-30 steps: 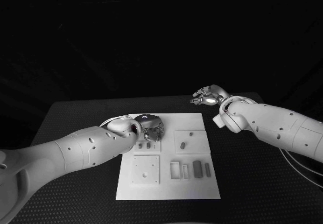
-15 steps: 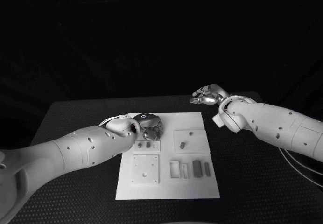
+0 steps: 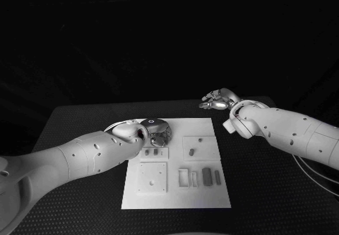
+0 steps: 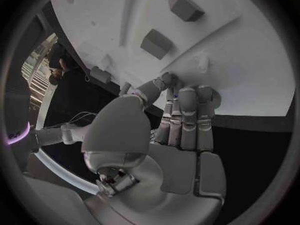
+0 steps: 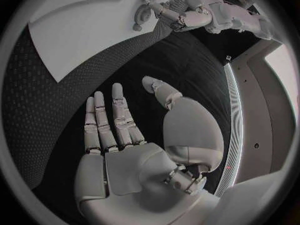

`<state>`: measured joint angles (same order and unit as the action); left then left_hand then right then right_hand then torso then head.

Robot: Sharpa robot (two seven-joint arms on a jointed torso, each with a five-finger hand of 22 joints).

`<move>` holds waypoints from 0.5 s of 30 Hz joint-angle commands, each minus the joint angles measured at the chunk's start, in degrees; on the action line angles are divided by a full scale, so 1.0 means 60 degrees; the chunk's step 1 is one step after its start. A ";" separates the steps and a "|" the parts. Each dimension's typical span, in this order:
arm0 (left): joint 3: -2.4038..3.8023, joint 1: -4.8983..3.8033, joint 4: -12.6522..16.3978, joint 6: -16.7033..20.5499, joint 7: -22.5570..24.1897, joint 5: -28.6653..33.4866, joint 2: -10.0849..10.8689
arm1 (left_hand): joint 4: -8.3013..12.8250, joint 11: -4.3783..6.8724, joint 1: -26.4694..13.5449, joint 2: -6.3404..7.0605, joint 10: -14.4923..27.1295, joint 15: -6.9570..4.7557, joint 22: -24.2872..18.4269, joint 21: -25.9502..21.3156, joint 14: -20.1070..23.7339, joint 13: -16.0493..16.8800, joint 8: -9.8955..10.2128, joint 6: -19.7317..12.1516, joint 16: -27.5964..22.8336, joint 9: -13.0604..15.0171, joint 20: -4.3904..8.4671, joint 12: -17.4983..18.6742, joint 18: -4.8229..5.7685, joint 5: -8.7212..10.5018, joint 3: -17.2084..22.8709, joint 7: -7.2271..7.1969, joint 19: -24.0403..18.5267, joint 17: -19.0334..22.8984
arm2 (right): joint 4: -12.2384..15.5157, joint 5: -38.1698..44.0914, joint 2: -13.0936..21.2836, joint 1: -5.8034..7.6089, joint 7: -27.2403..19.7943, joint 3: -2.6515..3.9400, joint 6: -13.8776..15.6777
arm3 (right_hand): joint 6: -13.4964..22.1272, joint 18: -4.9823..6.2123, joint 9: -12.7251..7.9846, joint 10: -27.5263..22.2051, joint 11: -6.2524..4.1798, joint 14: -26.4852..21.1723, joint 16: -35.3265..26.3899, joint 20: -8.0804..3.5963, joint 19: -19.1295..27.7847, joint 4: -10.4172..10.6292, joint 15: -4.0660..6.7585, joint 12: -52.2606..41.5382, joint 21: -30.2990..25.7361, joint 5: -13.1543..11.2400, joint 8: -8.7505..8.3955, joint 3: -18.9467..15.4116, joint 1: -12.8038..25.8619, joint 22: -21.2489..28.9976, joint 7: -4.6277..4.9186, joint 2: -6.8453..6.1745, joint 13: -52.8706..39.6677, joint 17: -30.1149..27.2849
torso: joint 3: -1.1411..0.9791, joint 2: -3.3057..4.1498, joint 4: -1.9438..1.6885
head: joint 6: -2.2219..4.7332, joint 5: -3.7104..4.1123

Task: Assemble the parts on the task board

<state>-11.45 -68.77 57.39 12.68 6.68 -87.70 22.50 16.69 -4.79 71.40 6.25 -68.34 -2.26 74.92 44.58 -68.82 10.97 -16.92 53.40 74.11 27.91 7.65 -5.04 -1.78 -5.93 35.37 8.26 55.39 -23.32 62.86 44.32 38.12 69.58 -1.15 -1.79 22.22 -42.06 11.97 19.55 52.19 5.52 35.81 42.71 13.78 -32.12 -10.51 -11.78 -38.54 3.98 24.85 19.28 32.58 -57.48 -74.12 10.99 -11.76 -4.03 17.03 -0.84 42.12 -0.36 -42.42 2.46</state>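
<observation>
A: White plate, the task board [image 3: 178,196], lying flat on the black table [image 3: 78,122]. Nearest row: a square block [image 3: 153,177] on its left side, beside it two empty white frames and two dark bars lying flat.

B: Middle of the board?

A: Two small parts [image 3: 150,152] on the left, in a raised pad. To their right a second pad with a slanted part [image 3: 191,153] and a smaller one [image 3: 200,141] above it.

B: Left hand?

A: The left hand [image 3: 157,132] is over the board's far left corner, just beyond the two small parts. In the wrist view its fingers [image 4: 187,116] lie pressed together and reach onto the board's surface, thumb alongside. Whether anything is pinched beneath the fingertips, cannot tell.

B: And the right?

A: Farthest out. The right hand [image 3: 217,101] is raised beyond the board's far right corner, well apart from it. Its wrist view shows the fingers [image 5: 109,122] straight and slightly apart, thumb out to one side, palm bare, holding nothing, over the black table.
</observation>
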 commanded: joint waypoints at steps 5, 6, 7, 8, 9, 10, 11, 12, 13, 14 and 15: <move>-0.0107 0.0145 -0.0106 -0.0396 -0.0245 -0.0384 -0.0041 | 0.0002 0.0030 0.0098 0.0045 -0.0120 0.0056 0.0177 0.0033 -0.0017 -0.0005 -0.0006 0.0038 0.0089 -0.0006 -0.0038 -0.0016 -0.0550 -0.0012 0.0067 -0.0023 0.0017 0.0015 | 0.0011 0.0070 -0.0009 -0.0004 -0.0091 0.0002 -0.0093 | -0.0070 -0.0155 -0.0016 -0.1522 0.0844 -0.0065 0.0034 -0.0008 0.0073 -0.0033 0.0003 -0.0050 -0.0038 0.0031 0.0048 -0.0017 0.0067 -0.0015 0.0265 0.0003 0.0011 -0.0016 | -0.0011 -0.0001 0.0000 | -0.0019 0.0011; -0.0112 0.0153 -0.0112 -0.0397 -0.0252 -0.0392 -0.0043 | 0.0001 0.0047 0.0103 0.0034 -0.0180 0.0040 0.0179 0.0038 -0.0020 0.0005 -0.0028 0.0079 0.0096 -0.0001 -0.0033 -0.0037 -0.0548 -0.0016 0.0065 -0.0039 0.0020 0.0017 | 0.0011 0.0070 -0.0008 -0.0004 -0.0091 0.0002 -0.0093 | -0.0070 -0.0155 -0.0016 -0.1522 0.0844 -0.0066 0.0034 -0.0008 0.0073 -0.0033 0.0003 -0.0050 -0.0038 0.0031 0.0049 -0.0018 0.0067 -0.0015 0.0265 0.0002 0.0011 -0.0016 | -0.0010 0.0002 -0.0001 | -0.0018 0.0011; -0.0114 0.0160 -0.0115 -0.0409 -0.0256 -0.0396 -0.0044 | 0.0000 0.0064 0.0107 0.0018 -0.0235 0.0024 0.0180 0.0041 -0.0022 0.0014 -0.0047 0.0116 0.0102 0.0004 -0.0028 -0.0056 -0.0545 -0.0018 0.0063 -0.0053 0.0021 0.0019 | 0.0012 0.0070 -0.0007 -0.0004 -0.0092 0.0002 -0.0093 | -0.0070 -0.0155 -0.0016 -0.1522 0.0844 -0.0066 0.0034 -0.0008 0.0073 -0.0033 0.0003 -0.0050 -0.0038 0.0031 0.0049 -0.0018 0.0068 -0.0014 0.0265 0.0003 0.0011 -0.0016 | -0.0012 0.0002 -0.0001 | -0.0021 0.0012; -0.0115 0.0167 -0.0114 -0.0423 -0.0260 -0.0396 -0.0038 | 0.0001 0.0076 0.0108 0.0012 -0.0273 0.0012 0.0181 0.0045 -0.0024 0.0020 -0.0058 0.0139 0.0106 0.0006 -0.0022 -0.0069 -0.0543 -0.0020 0.0060 -0.0063 0.0023 0.0021 | 0.0012 0.0070 -0.0005 -0.0004 -0.0092 0.0002 -0.0093 | -0.0070 -0.0155 -0.0016 -0.1522 0.0844 -0.0066 0.0035 -0.0008 0.0073 -0.0033 0.0004 -0.0050 -0.0038 0.0031 0.0049 -0.0018 0.0068 -0.0014 0.0265 0.0003 0.0011 -0.0016 | -0.0012 0.0002 -0.0001 | -0.0021 0.0012; -0.0116 0.0170 -0.0113 -0.0414 -0.0268 -0.0405 -0.0031 | -0.0003 0.0114 0.0104 -0.0026 -0.0398 -0.0022 0.0184 0.0053 -0.0028 0.0047 -0.0100 0.0217 0.0114 0.0019 -0.0011 -0.0125 -0.0536 -0.0021 0.0057 -0.0093 0.0029 0.0025 | 0.0012 0.0070 -0.0003 -0.0004 -0.0092 0.0002 -0.0093 | -0.0070 -0.0155 -0.0016 -0.1522 0.0844 -0.0066 0.0035 -0.0008 0.0073 -0.0033 0.0004 -0.0050 -0.0038 0.0030 0.0049 -0.0019 0.0068 -0.0014 0.0264 0.0003 0.0011 -0.0016 | -0.0012 0.0000 0.0003 | -0.0031 0.0012; -0.0116 0.0171 -0.0113 -0.0401 -0.0271 -0.0421 -0.0031 | -0.0005 0.0137 0.0092 -0.0054 -0.0456 -0.0045 0.0184 0.0059 -0.0035 0.0057 -0.0126 0.0267 0.0119 0.0026 0.0000 -0.0146 -0.0530 -0.0018 0.0052 -0.0115 0.0034 0.0029 | 0.0014 0.0070 0.0000 -0.0004 -0.0092 0.0002 -0.0093 | -0.0070 -0.0155 -0.0016 -0.1522 0.0844 -0.0066 0.0035 -0.0008 0.0073 -0.0033 0.0004 -0.0050 -0.0038 0.0030 0.0050 -0.0019 0.0069 -0.0014 0.0264 0.0003 0.0011 -0.0017 | -0.0012 0.0000 0.0003 | -0.0031 0.0012; -0.0116 0.0172 -0.0113 -0.0386 -0.0270 -0.0422 -0.0026 | -0.0005 0.0154 0.0084 -0.0077 -0.0507 -0.0061 0.0184 0.0063 -0.0044 0.0066 -0.0149 0.0313 0.0123 0.0032 0.0010 -0.0165 -0.0526 -0.0017 0.0048 -0.0134 0.0039 0.0032 | 0.0016 0.0070 0.0001 -0.0004 -0.0092 0.0002 -0.0093 | -0.0071 -0.0155 -0.0016 -0.1522 0.0844 -0.0066 0.0035 -0.0008 0.0073 -0.0033 0.0004 -0.0050 -0.0038 0.0030 0.0050 -0.0019 0.0069 -0.0014 0.0264 0.0003 0.0011 -0.0017 | -0.0012 -0.0002 0.0003 | -0.0034 0.0011; -0.0116 0.0172 -0.0114 -0.0377 -0.0272 -0.0422 -0.0020 | -0.0006 0.0175 0.0071 -0.0104 -0.0561 -0.0082 0.0183 0.0067 -0.0052 0.0076 -0.0173 0.0363 0.0126 0.0038 0.0023 -0.0184 -0.0520 -0.0019 0.0044 -0.0156 0.0045 0.0038 | 0.0017 0.0070 0.0001 -0.0004 -0.0092 0.0002 -0.0090 | -0.0071 -0.0155 -0.0016 -0.1521 0.0843 -0.0066 0.0035 -0.0007 0.0073 -0.0033 0.0004 -0.0050 -0.0038 0.0030 0.0050 -0.0019 0.0069 -0.0014 0.0264 0.0003 0.0011 -0.0017 | -0.0011 -0.0003 0.0002 | -0.0040 0.0011; -0.0116 0.0176 -0.0119 -0.0340 -0.0268 -0.0422 -0.0013 | -0.0006 0.0182 0.0067 -0.0114 -0.0580 -0.0089 0.0182 0.0068 -0.0054 0.0079 -0.0182 0.0381 0.0126 0.0039 0.0028 -0.0190 -0.0517 -0.0019 0.0043 -0.0163 0.0046 0.0040 | 0.0018 0.0070 0.0001 -0.0004 -0.0092 0.0002 -0.0088 | -0.0071 -0.0155 -0.0016 -0.1521 0.0843 -0.0066 0.0035 -0.0007 0.0073 -0.0033 0.0005 -0.0051 -0.0038 0.0030 0.0050 -0.0019 0.0070 -0.0014 0.0264 0.0004 0.0011 -0.0017 | -0.0011 -0.0003 0.0001 | -0.0042 0.0010; -0.0116 0.0178 -0.0120 -0.0303 -0.0267 -0.0423 -0.0009 | -0.0006 0.0192 0.0060 -0.0126 -0.0606 -0.0098 0.0181 0.0070 -0.0057 0.0083 -0.0193 0.0404 0.0126 0.0041 0.0035 -0.0197 -0.0513 -0.0019 0.0041 -0.0172 0.0048 0.0045 | 0.0021 0.0070 0.0002 -0.0004 -0.0093 0.0002 -0.0089 | -0.0071 -0.0155 -0.0016 -0.1521 0.0843 -0.0066 0.0036 -0.0007 0.0073 -0.0033 0.0005 -0.0051 -0.0038 0.0030 0.0051 -0.0020 0.0070 -0.0014 0.0264 0.0003 0.0011 -0.0017 | -0.0012 -0.0003 0.0001 | -0.0040 0.0008; -0.0116 0.0180 -0.0123 -0.0276 -0.0252 -0.0423 -0.0005 | -0.0009 0.0207 0.0047 -0.0155 -0.0652 -0.0113 0.0180 0.0072 -0.0064 0.0092 -0.0214 0.0449 0.0126 0.0046 0.0044 -0.0214 -0.0507 -0.0021 0.0039 -0.0188 0.0052 0.0050 | 0.0023 0.0070 0.0003 -0.0004 -0.0095 0.0002 -0.0084 | -0.0071 -0.0155 -0.0016 -0.1521 0.0843 -0.0066 0.0036 -0.0007 0.0073 -0.0033 0.0005 -0.0051 -0.0038 0.0030 0.0051 -0.0020 0.0071 -0.0014 0.0264 0.0004 0.0011 -0.0017 | -0.0009 -0.0003 0.0000 | -0.0036 0.0007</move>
<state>-11.52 -68.59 57.06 13.45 6.66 -88.71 22.29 16.69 -3.54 71.81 6.05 -71.73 -2.55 74.94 44.81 -69.11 11.21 -17.98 55.62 74.55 28.10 7.65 -6.09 -2.25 -5.92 35.36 7.14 55.40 -23.09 62.89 44.32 38.15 69.58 -1.15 -1.79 22.21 -41.97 11.97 19.56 52.19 5.52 35.81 42.71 13.78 -32.12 -10.51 -11.78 -38.54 3.98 24.85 19.28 32.58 -57.48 -74.12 11.07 -11.76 -4.03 16.98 -0.91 42.11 -0.34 -42.64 2.54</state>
